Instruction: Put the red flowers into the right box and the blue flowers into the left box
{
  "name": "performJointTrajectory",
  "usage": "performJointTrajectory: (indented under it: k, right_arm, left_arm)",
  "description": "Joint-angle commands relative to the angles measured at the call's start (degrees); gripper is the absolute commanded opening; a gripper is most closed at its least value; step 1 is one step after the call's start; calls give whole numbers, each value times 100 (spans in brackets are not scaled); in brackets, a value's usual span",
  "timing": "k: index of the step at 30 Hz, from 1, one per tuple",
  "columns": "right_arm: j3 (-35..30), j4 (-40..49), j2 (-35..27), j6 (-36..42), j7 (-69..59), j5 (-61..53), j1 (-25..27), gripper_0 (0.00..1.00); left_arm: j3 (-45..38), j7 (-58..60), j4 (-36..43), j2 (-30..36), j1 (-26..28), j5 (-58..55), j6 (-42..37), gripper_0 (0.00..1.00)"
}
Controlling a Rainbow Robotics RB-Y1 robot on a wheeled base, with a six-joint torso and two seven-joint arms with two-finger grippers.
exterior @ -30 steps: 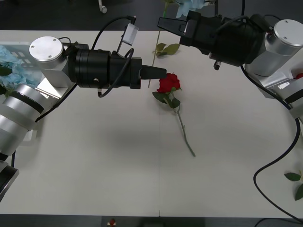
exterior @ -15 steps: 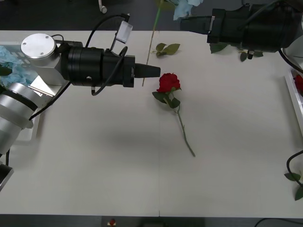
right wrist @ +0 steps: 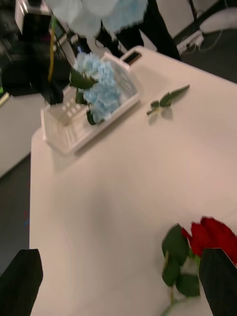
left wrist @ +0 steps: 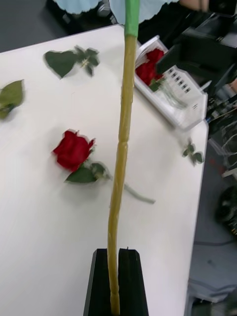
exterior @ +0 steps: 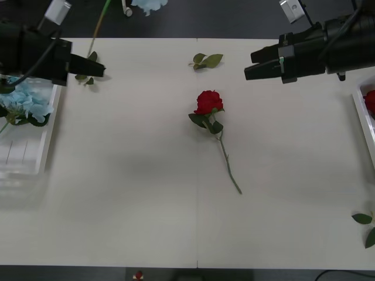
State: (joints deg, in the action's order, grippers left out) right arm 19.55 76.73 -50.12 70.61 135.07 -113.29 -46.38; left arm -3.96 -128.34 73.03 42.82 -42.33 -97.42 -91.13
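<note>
White tabletop (exterior: 146,193) stretching across the front view, dark floor showing beyond its far edge. Lying near the middle: a red flower (exterior: 209,102), deep crimson bloom tightly furled, dark green leaves just under it, thin green stem trailing toward the near edge; also showing in the left wrist view (left wrist: 73,149) and the right wrist view (right wrist: 213,236). Holding a blue flower (exterior: 149,4) over the table's far left corner, by the stem: the left gripper (exterior: 99,71), black fingers clamped together on a pale yellow-green stalk (left wrist: 121,163) turning brighter green toward the pale sky-blue petals at the top. Resting in the left box (exterior: 44,146), a wide white tray with slotted base at the table's left edge: more blue flowers (exterior: 23,102), clustered small petals with green leaves. Sitting at the right edge: the right box (exterior: 362,126), another red bloom (left wrist: 149,69) inside it. Hovering above the far right of the table, pointing toward the centre: the right gripper (exterior: 252,65), black fingers spread apart and gripping nothing. Lying loose: a leaf sprig (exterior: 206,60) near the far edge and leaves (exterior: 366,225) at the near right corner.
</note>
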Motion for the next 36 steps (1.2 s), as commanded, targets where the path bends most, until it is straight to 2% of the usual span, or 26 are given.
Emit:
performJointTrajectory:
  k: [1, 4, 8, 12, 17, 21, 29, 36]
  right_arm:
    - [-74, 78, -305, 489, -710, 554, -434, 92]
    - [-13, 87, -376, 858, -1422, 1037, -609, 92]
    - [409, 87, -402, 1043, -2266, 1530, -926, 92]
    - [945, 272, -402, 920, -3347, 1995, -1198, 92]
    - [1622, 606, -402, 524, -4393, 2584, -1409, 92]
    - [1938, 641, -217, 436, -5008, 3076, -1532, 92]
    - [1965, 588, 310, 691, -5298, 4193, -1541, 93]
    - [2132, 369, 890, 797, -5324, 5203, -1524, 92]
  left_arm:
    - [-756, 363, 194, 560, -12, 680, -713, 0]
    - [-1415, 398, 194, 745, -12, 1471, -1284, 0]
    - [-2057, 407, 194, 938, -12, 2394, -1838, 0]
    - [-2373, 372, 194, 1220, 14, 3203, -1887, 0]
    - [-2373, 310, 194, 1712, 173, 3932, -1887, 0]
    - [-2364, 284, 194, 2037, 480, 4521, -1486, 0]
    - [-2382, 328, 194, 2055, 1025, 5189, -1047, 0]
    - [-1898, 952, 186, 1932, 1552, 5303, -537, 0]
